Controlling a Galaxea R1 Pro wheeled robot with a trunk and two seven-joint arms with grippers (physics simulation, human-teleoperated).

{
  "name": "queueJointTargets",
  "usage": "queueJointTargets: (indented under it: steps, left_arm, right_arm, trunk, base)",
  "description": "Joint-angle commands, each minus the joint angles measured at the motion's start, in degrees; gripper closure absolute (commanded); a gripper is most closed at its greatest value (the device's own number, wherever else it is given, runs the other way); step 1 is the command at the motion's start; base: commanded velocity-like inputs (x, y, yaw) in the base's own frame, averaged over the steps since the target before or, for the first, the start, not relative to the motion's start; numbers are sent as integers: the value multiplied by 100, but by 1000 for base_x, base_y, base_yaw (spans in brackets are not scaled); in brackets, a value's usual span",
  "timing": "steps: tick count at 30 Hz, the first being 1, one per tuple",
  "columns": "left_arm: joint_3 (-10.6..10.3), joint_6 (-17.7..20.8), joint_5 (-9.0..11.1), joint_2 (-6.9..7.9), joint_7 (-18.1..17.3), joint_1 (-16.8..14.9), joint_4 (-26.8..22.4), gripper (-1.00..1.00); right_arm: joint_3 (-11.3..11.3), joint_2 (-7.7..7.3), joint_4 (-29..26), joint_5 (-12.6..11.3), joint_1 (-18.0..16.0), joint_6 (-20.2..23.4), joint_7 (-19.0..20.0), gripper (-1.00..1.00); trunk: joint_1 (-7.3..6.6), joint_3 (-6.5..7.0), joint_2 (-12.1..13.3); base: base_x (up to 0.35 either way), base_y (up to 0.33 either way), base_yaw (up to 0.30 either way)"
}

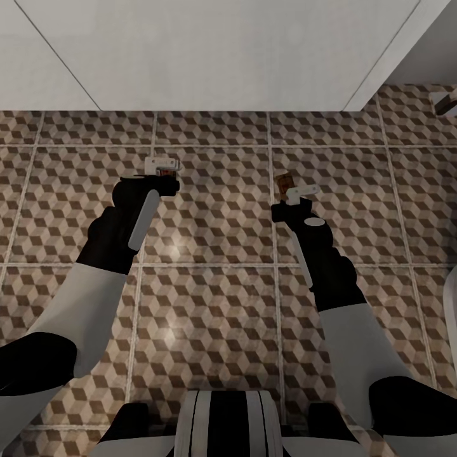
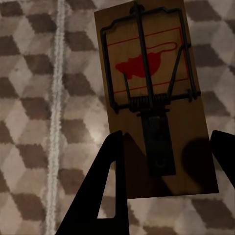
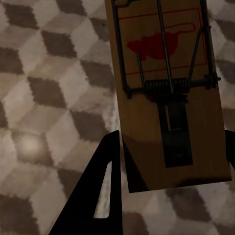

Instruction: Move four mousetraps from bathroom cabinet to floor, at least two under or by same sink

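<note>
Reaching forward over the bathroom floor (image 1: 209, 209), both arms carried a mousetrap each. The left gripper (image 1: 162, 166) had its jaws clamped on one mousetrap (image 2: 152, 98), held above the cube-patterned tiles. The right gripper (image 1: 293, 189) gripped the second mousetrap (image 3: 169, 93) likewise, red mark up. A white surface (image 1: 209, 51) stood just ahead.
</note>
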Motion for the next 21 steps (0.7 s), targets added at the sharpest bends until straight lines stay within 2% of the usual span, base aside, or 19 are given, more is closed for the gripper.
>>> queueJointTargets:
  steps: [1, 21]
  left_arm:
    - [-7, 15, 60, 1, 53, -4, -4, 100]
    - [-7, 15, 60, 1, 53, -3, -51, 100]
  right_arm:
    - [9, 0, -6, 35, -1, 36, -16, 100]
    - [9, 0, -6, 35, -2, 36, -16, 100]
  trunk:
    - [2, -3, -3]
    - [4, -3, -4]
  base:
    - [0, 0, 0]
    - [0, 0, 0]
